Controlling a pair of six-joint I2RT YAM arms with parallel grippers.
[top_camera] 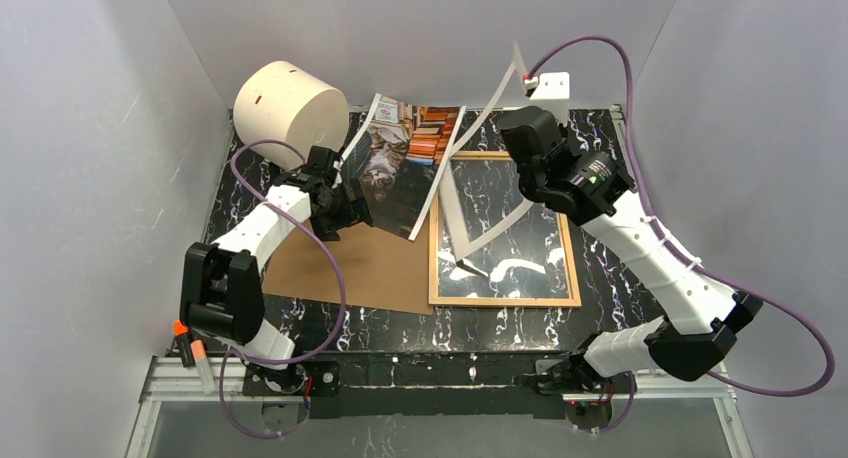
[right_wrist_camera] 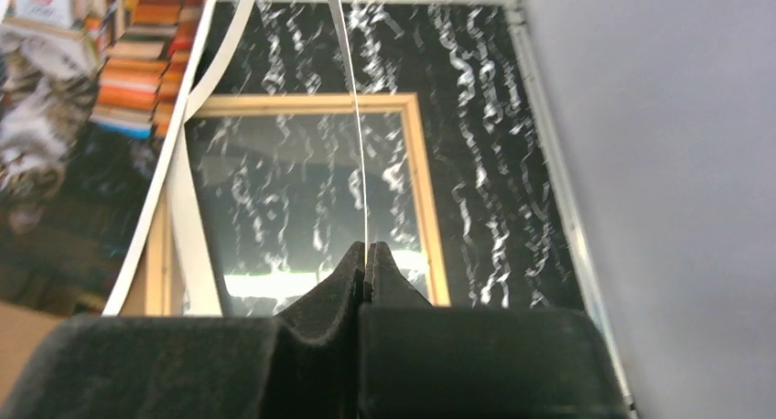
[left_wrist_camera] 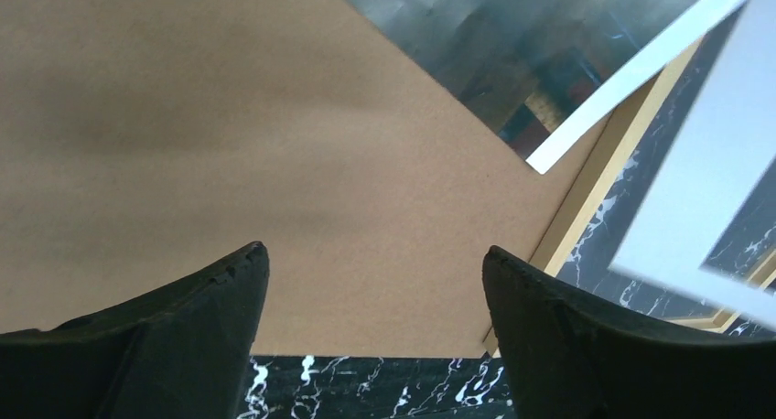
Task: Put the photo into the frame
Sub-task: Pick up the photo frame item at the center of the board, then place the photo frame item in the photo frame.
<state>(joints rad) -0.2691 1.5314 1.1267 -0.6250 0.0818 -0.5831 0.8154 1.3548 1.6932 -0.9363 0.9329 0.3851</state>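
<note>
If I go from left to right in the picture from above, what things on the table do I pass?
Big white roll → cat photo → wooden frame.

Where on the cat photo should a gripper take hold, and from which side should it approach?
Probably its left edge, from the left, with the open left gripper. The photo is a thin sheet lying slanted; its right edge overlaps the frame, beside the white mat pinched by the right gripper, so that side is crowded.
</note>
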